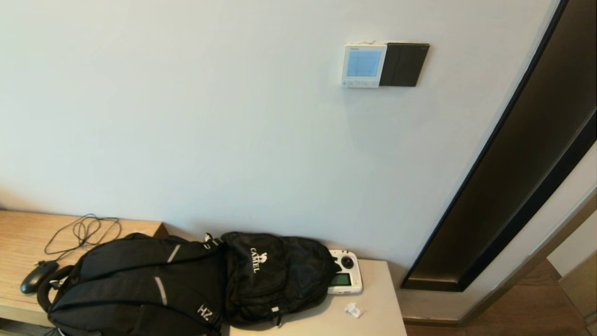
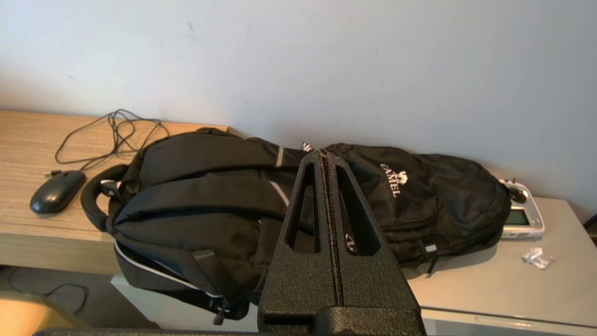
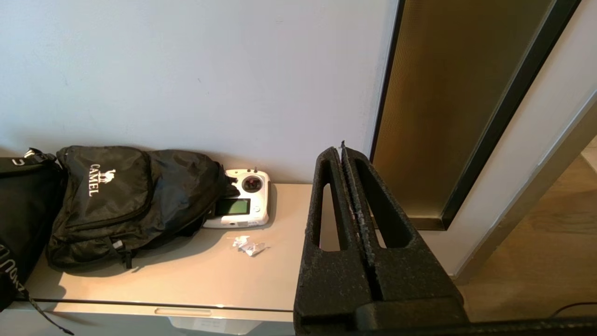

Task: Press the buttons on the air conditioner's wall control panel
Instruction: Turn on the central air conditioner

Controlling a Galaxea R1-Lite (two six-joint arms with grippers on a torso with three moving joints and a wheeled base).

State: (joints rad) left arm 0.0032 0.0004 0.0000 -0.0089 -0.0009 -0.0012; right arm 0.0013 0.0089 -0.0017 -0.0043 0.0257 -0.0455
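Two worktops run along the foot of a pale wall: in my head view a wood-grain worktop (image 1: pixel 18 233) at the lower left and a beige worktop (image 1: pixel 378 298) just right of it, ending short of a dark recessed door frame (image 1: pixel 513 177) that slants down the right side. The wall control panel (image 1: pixel 364 65) sits high on the wall, upper right of centre, its blue screen lit, with the buttons (image 1: pixel 358 83) in a strip along its lower edge; a black glossy panel (image 1: pixel 405 64) touches its right side. The wall below the panel is bare down to the worktops. Across both worktops lie a large black backpack (image 1: pixel 140 284) and a smaller Camel bag (image 1: pixel 275 280), touching each other. A white handheld controller (image 1: pixel 346 278) rests just beside the Camel bag, with a scrap of crumpled paper (image 1: pixel 353 310) near the front edge. A black mouse (image 1: pixel 37 276) and its cable (image 1: pixel 84 231) occupy the lower left. Neither arm shows in my head view. The left gripper (image 2: pixel 328 158) points almost level in front of the backpacks, jaws pressed together on nothing; the right gripper (image 3: pixel 342 150) points almost level in front of the beige worktop's right end, jaws likewise together and empty.
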